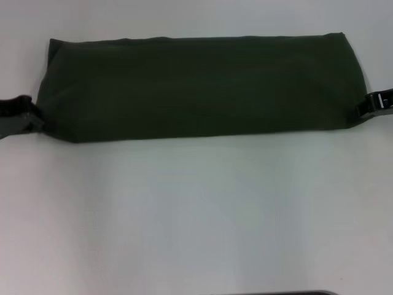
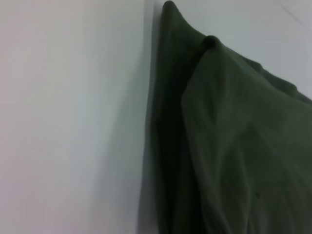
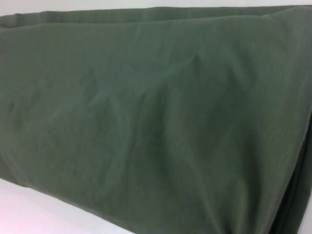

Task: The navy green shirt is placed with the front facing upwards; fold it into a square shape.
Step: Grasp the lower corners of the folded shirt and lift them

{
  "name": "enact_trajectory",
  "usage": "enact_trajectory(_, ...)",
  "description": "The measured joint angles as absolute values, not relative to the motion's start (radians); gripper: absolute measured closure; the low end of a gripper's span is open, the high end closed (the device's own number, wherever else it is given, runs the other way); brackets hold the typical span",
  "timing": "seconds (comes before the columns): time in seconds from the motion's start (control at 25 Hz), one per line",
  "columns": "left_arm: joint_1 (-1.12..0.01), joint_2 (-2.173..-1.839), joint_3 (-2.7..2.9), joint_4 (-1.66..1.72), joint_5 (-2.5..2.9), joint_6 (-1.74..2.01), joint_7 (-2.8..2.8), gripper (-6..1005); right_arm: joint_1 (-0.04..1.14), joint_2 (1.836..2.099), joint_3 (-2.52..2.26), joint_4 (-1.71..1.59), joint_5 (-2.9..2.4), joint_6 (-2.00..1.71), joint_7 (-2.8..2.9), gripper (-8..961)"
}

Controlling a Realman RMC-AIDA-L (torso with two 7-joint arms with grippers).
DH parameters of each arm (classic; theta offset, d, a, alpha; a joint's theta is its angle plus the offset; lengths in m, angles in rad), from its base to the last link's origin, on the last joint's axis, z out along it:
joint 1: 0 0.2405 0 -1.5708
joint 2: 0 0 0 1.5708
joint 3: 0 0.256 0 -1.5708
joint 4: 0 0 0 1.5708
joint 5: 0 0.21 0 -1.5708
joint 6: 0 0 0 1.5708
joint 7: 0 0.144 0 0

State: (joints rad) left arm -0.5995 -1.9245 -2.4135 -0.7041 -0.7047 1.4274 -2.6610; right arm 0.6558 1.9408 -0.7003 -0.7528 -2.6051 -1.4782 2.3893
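Note:
The navy green shirt lies on the white table, folded into a long band that runs from left to right. No lettering or neck label shows. My left gripper is at the band's left end, near its front corner, touching the cloth edge. My right gripper is at the band's right end, against the edge. The left wrist view shows the layered end of the shirt close up, with two stacked folds. The right wrist view is filled by the shirt's cloth.
The white table stretches in front of the shirt, towards me. A narrow strip of table shows behind the shirt. A dark edge shows at the bottom of the head view.

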Motion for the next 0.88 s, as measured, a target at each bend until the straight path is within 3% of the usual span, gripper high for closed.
enact_trajectory(0.12,-0.609,-1.917,-2.413,-0.704,-0.658,1.474,-2.646,963,0.660,1.920,-0.705,-0.753,-2.613,-1.529,2.389,934)
enact_trajectory(0.36,-0.613,-1.910,-2.413,-0.720,-0.595,1.595,-2.623,959,0.663,1.887,-0.709,-0.754,-2.655,-1.673,2.381,933)
enact_trajectory(0.88,-0.549,-1.940,-2.412,-0.804,-0.537,1.775,-2.616,950,0.644,1.910,-0.712,-0.764,-2.800,-1.772,2.359,933)
